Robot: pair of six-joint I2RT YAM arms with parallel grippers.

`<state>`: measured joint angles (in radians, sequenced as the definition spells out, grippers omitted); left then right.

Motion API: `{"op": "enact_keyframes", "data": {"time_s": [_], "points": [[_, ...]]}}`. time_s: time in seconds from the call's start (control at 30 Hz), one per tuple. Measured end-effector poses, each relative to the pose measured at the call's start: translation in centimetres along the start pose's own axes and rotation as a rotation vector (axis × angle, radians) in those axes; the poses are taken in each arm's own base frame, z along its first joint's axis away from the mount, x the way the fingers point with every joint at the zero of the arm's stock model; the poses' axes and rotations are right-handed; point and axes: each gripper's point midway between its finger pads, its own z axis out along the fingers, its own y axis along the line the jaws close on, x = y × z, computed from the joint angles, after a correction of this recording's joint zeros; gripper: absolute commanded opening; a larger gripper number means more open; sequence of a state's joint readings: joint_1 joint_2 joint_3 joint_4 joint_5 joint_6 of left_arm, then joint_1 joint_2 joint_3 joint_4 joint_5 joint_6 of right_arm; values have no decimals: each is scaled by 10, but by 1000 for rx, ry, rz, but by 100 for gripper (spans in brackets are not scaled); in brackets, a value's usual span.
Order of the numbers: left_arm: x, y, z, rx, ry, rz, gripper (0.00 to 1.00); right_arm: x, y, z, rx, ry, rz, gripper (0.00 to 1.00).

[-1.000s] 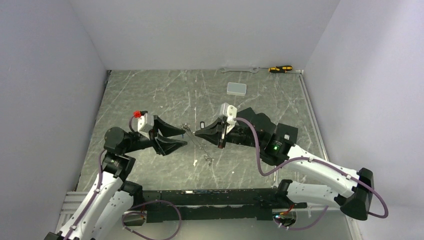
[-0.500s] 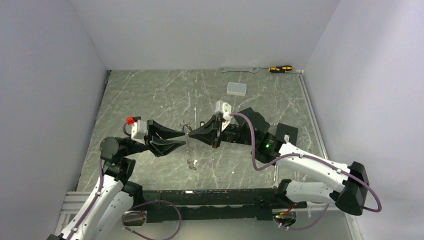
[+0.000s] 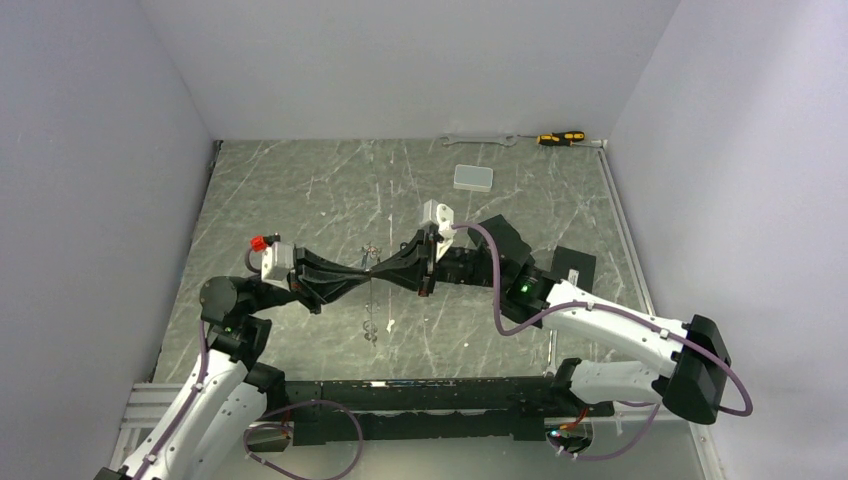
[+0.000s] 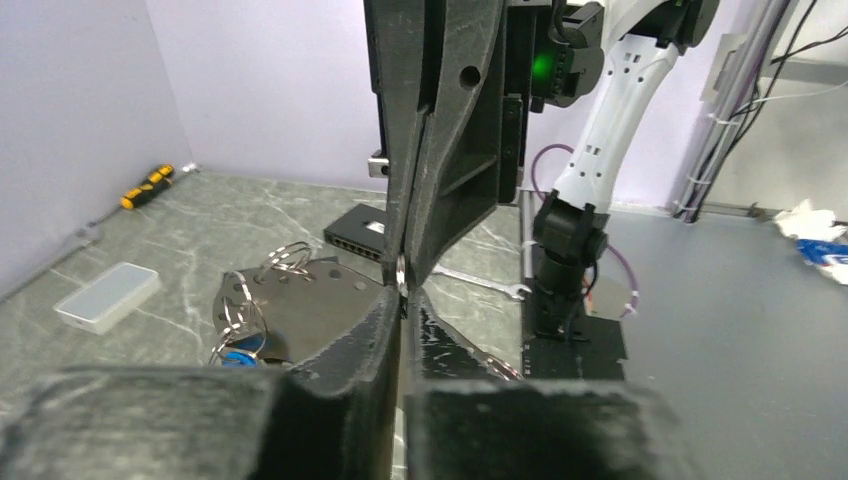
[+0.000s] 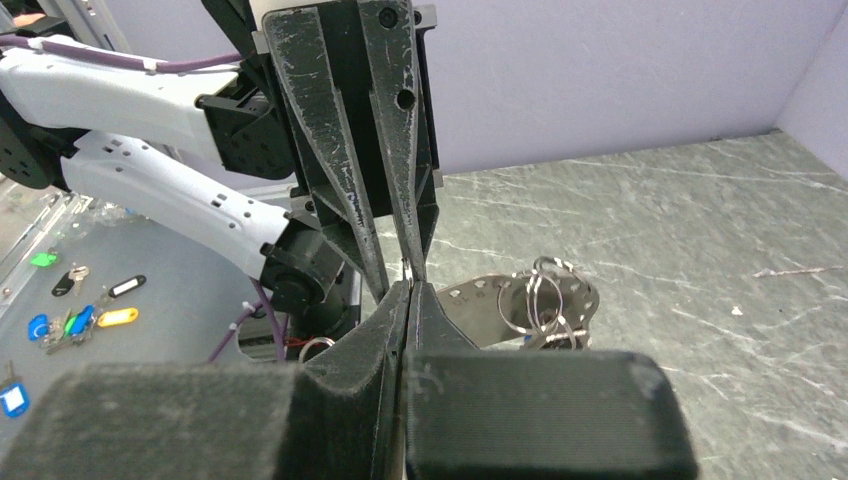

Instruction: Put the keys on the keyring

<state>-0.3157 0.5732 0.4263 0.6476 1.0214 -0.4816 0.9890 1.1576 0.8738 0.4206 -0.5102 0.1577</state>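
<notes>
The two grippers meet tip to tip just to 9 o'clock of the middle of the marbled table [image 3: 300, 190], the left gripper [image 3: 362, 271] reaching in from 8 o'clock and the right gripper [image 3: 381, 268] from 3 o'clock. The right one's fingers [image 5: 385, 335] are pressed flat together with a sliver of silvery wire showing at their tips. It pinches the keyring [image 3: 371, 300], which hangs from that point as a thin pale line running toward 6 o'clock in the top view. The left one's fingers [image 4: 370, 335] stand narrow, only a dark slit between them, their tips at the same spot; whether they grip the wire I cannot tell. Small silvery pieces [image 3: 371, 332] dangle at the loop's lower end, too small to name. In the left wrist view a bunch of split rings [image 4: 285, 258] sits at 9 o'clock of the fingertips, and one of the keys [image 4: 236, 356], known by its blue tag, peeps out below them beside a flat metal plate [image 5: 478, 298] with holes. Whether that bunch hangs or lies on the table is unclear. A white box [image 3: 473, 178] lies at 1 o'clock, with a spanner [image 3: 480, 140] and a yellow-and-black screwdriver [image 3: 560, 137] along the far edge beyond it.
</notes>
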Motion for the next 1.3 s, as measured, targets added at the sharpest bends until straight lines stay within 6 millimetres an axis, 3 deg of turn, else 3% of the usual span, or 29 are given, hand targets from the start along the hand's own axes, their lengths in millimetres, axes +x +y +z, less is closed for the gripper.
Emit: {"op": "enact_keyframes", "data": {"time_s": [0.13, 0.3, 0.37, 0.5, 0.7, 1.0, 1.3], "points": [[0, 2, 0, -7, -1, 10, 0, 1, 0, 0, -5, 3, 2, 0], [3, 2, -2, -20, 11, 30, 0, 3, 0, 0, -2, 12, 9, 43], [8, 2, -4, -27, 28, 35, 0, 1, 0, -1, 3, 7, 0, 51], [18, 5, -7, -39, 63, 39, 0, -7, 1, -10, 23, 3, -31, 57], [30, 9, -10, -48, 113, 57, 0, -6, 0, -23, 49, 51, -90, 57], [36, 8, -9, -20, 207, 152, 0, 22, -14, -22, 42, 280, -151, 51], [67, 13, -10, -25, 307, 107, 0, 56, -19, -18, 22, 442, -169, 41]]}}
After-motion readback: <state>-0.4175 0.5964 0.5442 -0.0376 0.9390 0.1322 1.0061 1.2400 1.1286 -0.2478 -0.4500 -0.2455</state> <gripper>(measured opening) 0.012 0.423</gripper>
